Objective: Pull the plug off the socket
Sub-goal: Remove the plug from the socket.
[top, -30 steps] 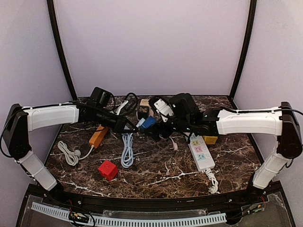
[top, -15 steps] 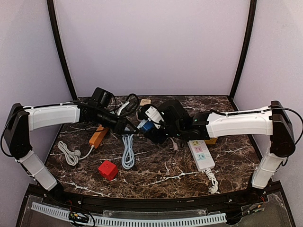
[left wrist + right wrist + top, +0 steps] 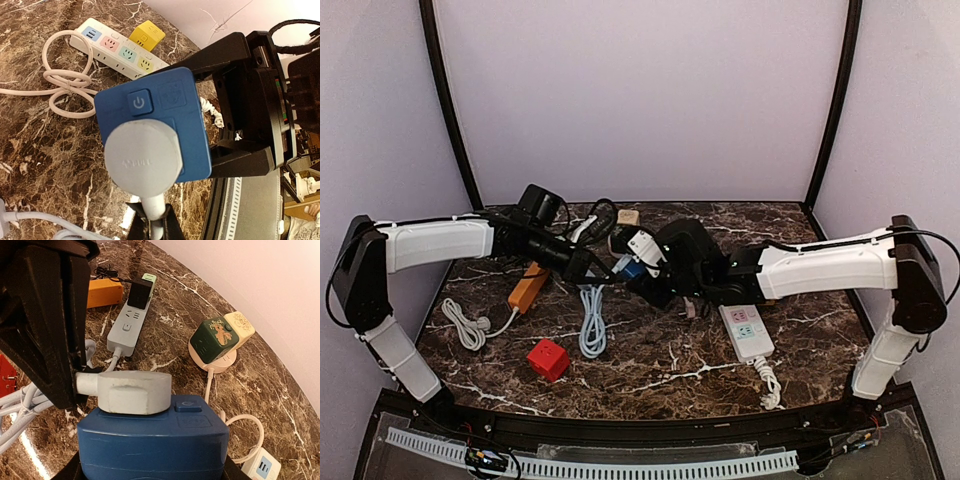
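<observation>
A blue cube socket [image 3: 632, 267] hangs above the table's middle, and a round white plug [image 3: 142, 160] sits in its face. My left gripper [image 3: 155, 220] is shut on the plug's white cord neck just behind the plug head. My right gripper [image 3: 150, 472] comes in from the other side. Its black fingers [image 3: 235, 60] press on two opposite sides of the blue socket [image 3: 170, 100]. In the right wrist view the plug [image 3: 132, 390] lies on top of the socket [image 3: 150, 450], and the left gripper [image 3: 45, 320] looms at the left.
A white power strip with coloured outlets [image 3: 745, 330] and a yellow cube [image 3: 146, 35] lie to the right. A red cube [image 3: 548, 358], an orange strip [image 3: 528, 287] and coiled cables [image 3: 590, 325] lie to the left. A green-and-cream adaptor [image 3: 220, 337] and a grey strip [image 3: 131, 322] sit behind.
My right arm has stayed at the blue socket and its jaws have narrowed onto it. The left gripper has kept its hold on the plug, almost still.
</observation>
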### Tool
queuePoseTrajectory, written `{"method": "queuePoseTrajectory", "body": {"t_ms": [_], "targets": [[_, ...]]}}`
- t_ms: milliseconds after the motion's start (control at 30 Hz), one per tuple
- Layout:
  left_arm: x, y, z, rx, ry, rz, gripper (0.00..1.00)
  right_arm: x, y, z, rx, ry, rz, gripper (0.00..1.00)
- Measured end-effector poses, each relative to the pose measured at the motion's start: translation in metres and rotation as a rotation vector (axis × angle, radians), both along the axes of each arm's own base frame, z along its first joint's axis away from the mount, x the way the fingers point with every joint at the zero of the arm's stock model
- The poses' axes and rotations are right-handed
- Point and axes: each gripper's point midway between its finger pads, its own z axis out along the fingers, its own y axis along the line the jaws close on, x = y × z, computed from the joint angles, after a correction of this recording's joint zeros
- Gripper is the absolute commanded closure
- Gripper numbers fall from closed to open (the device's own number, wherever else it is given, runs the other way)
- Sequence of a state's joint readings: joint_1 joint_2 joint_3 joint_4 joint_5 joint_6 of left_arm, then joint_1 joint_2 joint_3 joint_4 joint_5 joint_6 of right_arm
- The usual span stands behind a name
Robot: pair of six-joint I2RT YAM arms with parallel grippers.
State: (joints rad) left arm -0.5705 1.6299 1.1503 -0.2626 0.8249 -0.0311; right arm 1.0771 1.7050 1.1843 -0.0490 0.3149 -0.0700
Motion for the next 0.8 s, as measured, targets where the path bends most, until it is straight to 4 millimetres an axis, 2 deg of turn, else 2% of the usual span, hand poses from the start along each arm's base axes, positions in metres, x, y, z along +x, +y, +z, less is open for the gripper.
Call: {"method": "queuePoseTrajectory", "body": {"t_ms": [467, 800], "targets": [[-0.0067, -0.0013, 0.0048, -0.046, 0.073, -0.032, 0.99, -0.0087, -0.0025, 0.005, -0.047, -0.077, 0.03, 1.0], [0.0025, -0.0009, 0.0066, -0.05, 0.039, -0.009, 0.99, 0.0012, -0.0071, 0.0073, -0.028, -0.043, -0.114, 1.0]]}}
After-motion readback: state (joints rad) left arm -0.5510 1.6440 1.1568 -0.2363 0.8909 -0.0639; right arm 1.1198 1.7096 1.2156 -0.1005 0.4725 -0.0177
